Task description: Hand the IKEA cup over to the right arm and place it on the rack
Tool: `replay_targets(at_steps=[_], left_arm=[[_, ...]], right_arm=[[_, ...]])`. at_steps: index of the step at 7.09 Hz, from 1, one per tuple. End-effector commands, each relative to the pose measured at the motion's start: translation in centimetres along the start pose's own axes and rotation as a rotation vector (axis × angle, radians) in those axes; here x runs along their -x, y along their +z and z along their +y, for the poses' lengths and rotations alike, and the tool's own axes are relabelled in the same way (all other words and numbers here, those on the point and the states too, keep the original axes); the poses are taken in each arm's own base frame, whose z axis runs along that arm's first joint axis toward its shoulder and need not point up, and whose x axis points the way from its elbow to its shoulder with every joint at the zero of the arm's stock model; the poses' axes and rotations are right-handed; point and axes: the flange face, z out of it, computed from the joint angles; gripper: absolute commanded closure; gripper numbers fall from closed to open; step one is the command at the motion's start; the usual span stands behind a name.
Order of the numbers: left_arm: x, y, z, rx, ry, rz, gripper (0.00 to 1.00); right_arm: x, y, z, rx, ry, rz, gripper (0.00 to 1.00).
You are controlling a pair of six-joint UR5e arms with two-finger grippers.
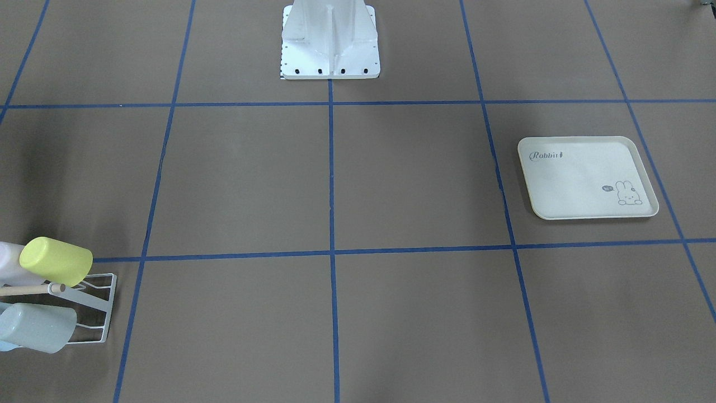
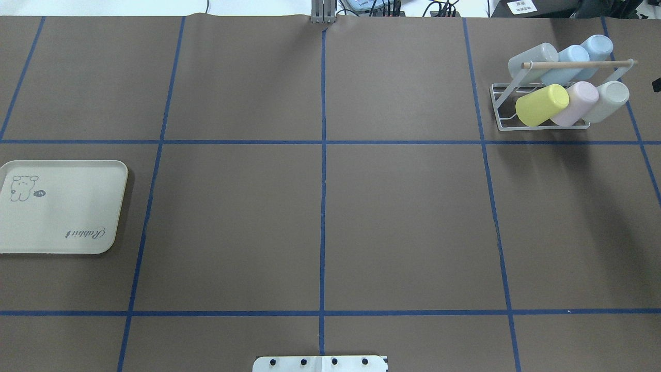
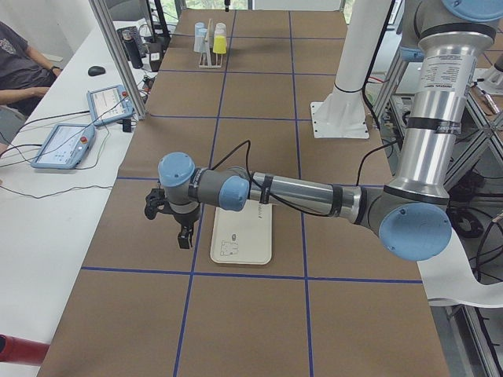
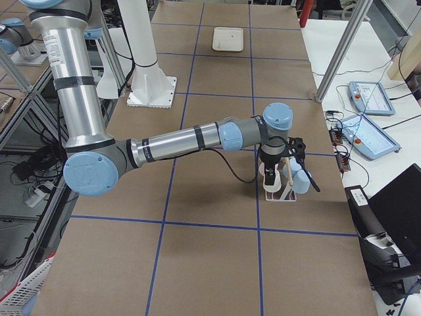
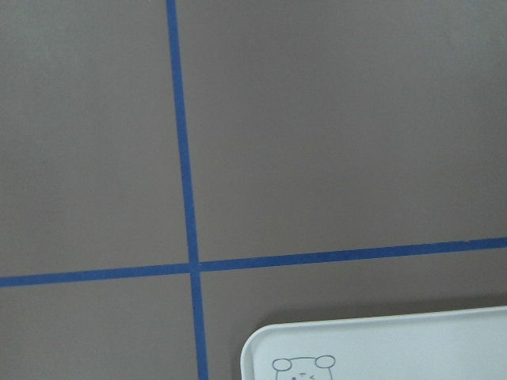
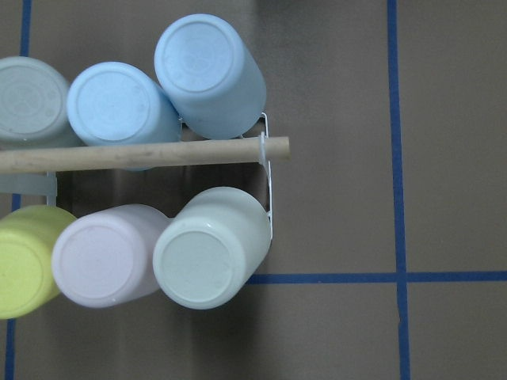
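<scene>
Neither set of jaws shows in the overhead, front or wrist views. Each appears only from a bench-end camera, as a small dark shape, but both the left jaws and the right jaws are spread wide open. The right arm reaches low across the bench with the right jaws above the rack, hiding most of it in that side view. The left arm stretches toward the other end, the left jaws hanging near the edge of the cream tray. The left wrist view cuts off the tray's rabbit print at its bottom edge.

The rack stands near the bench's far corner on the robot's right, and the front view crops it at the picture's edge. 6 cups sit on it, tilted base-up in 2 rows of 3, on either side of a light wooden dowel.

- **Near row:** a yellow cup, a pink cup and a pale grey-green cup.
- **Far row:** a grey cup, a light-blue cup and a second light-blue cup.

All are plain, smooth and tapered, with round moulded bases, and neighbours in a row touch. The cups hide the prongs. I cannot tell which of the 6 is the task's cup.
</scene>
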Motion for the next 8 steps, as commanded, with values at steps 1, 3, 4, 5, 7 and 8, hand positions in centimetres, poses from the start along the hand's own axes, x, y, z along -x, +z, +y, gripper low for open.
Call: replay_targets(at_steps=[1,3,4,5,7,8], left_arm=[[1.6,0.5,0.4,0.014,-0.031,0.028,0.0],[1.2,-0.1,0.3,0.002,-0.021,0.027,0.0],[1.4,0.0,1.4,0.002,-0.02,0.022,0.0],[1.1,-0.7,2.9,-0.012,-0.006,0.017,0.0],[0.6,-1.2,3.9,-0.022,0.003,0.017,0.0],[1.2,-0.5,3.8,-0.006,-0.011,0.015,0.0]], right_arm=[[-1.6,0.7,1.6,0.014,0.021,0.006,0.01],[-2.1,0.6,3.0,0.01,0.007,0.011,0.01],[-1.7,0.0,3.3,0.0,0.0,0.007,0.01],[-2.6,0.7,4.0,0.015,0.014,0.016,0.01],[-3.0,1.0,3.8,0.011,0.015,0.049,0.01],[-2.4,0.9,3.9,0.01,0.002,0.048,0.01]])
